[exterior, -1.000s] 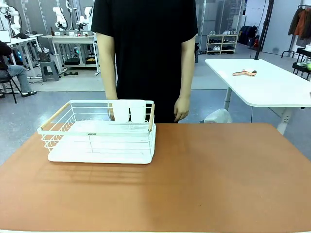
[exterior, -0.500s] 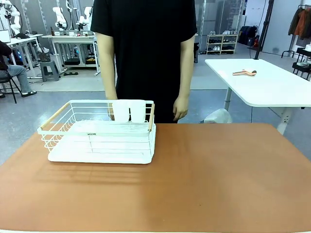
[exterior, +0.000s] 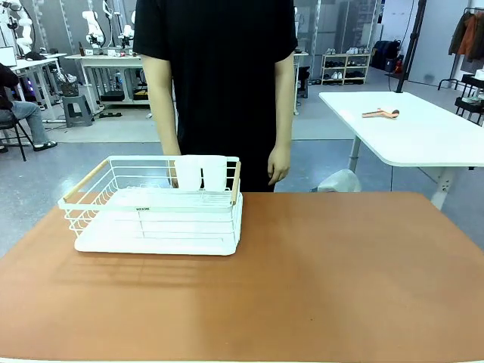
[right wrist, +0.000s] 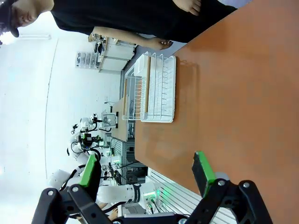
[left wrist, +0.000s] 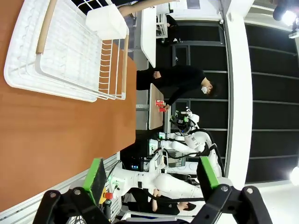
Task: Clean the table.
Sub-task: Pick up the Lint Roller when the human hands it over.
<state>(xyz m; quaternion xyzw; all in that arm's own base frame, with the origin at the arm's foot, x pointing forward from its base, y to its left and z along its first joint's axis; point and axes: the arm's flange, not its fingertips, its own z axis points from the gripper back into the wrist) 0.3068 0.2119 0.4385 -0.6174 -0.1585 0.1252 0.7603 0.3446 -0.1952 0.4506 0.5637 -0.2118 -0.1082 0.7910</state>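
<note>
Table (exterior: 340, 280) first: the terracotta top spans the front view, carrying the white wire rack (exterior: 155, 208) toward my left, near the far edge. I judge it's parked there as the drop-off for whatever gets cleared. Person (exterior: 219, 76) stands just behind that edge, one hand (exterior: 280, 165) hanging loose and holding nothing, probably waiting to bring things in. White holder (exterior: 201, 172) sits at the rack's far rail. Left gripper (left wrist: 153, 173) and right gripper (right wrist: 146, 169) are both well apart from the rack, jaws spread wide with nothing between the green pads. Front view gives me the table's full width. The wrist views give the finger gaps, and the left one looks down into the rack.
</note>
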